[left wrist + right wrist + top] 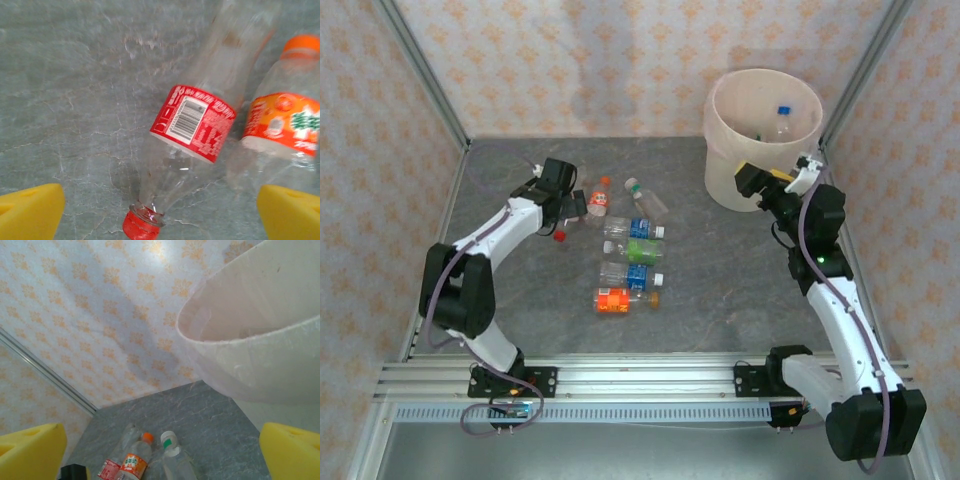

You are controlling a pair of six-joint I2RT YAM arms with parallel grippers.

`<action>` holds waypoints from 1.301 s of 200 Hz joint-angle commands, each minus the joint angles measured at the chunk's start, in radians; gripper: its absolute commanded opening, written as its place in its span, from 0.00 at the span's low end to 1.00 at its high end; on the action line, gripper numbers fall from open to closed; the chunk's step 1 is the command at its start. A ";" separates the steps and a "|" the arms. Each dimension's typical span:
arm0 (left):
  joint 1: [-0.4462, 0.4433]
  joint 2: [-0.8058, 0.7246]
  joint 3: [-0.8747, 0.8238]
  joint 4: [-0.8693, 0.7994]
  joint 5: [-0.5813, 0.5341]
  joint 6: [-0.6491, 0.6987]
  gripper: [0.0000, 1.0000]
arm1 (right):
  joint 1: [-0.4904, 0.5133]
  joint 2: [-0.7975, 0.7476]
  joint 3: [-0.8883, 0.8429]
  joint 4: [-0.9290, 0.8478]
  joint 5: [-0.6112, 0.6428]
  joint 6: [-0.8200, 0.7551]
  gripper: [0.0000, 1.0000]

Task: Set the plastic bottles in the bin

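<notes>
Far right on the grey marbled tabletop (740, 300): round, tapered cream-white bin with pale pink liner (722, 160), upright, mouth open, at least one clear bottle with a blue cap (783, 113) lying inside; right gripper (763, 181) hangs just beside the bin's near wall, its yellow pads (30, 452) spread wide with nothing between them; left gripper (570, 206) sits low over the far-left end of the bottle scatter, yellow fingers (32, 210) parted and bare, straddling the neck end of a clear plastic bottle with a red label and red cap (192, 125) lying flat on the table; step in hand, as I judge it: pick-up of this bottle, not yet gripped; best to close across the body near the label rather than the tapering neck, where thin plastic would likely slip out; squeeze gently, since the empty shell looks apt to buckle; lift well clear before crossing to the bin, which is well apart on the opposite side; in the way: clear bottle with orange label and orange cap (285, 120) lies just beside the red one and seems to touch it, so the finger on that side has little gap and may pinch both; nearer table centre, a loose column: blue-labelled bottle (636, 229), green-labelled bottle (642, 250), second blue-labelled bottle (625, 274), orange bottle (618, 299); plain clear bottle with a pale cap (646, 197) beyond; all sit under a likely carry path, so height matters.
</notes>
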 commanded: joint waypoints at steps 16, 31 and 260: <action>0.059 0.053 0.024 -0.108 0.134 0.161 0.94 | 0.003 -0.042 -0.019 0.011 0.004 0.004 0.99; 0.076 0.066 0.008 -0.101 0.189 0.212 0.93 | 0.003 -0.039 -0.018 0.014 0.007 0.001 0.99; 0.065 0.065 -0.066 -0.007 0.127 0.174 0.00 | 0.004 -0.039 -0.003 -0.079 -0.050 0.026 0.99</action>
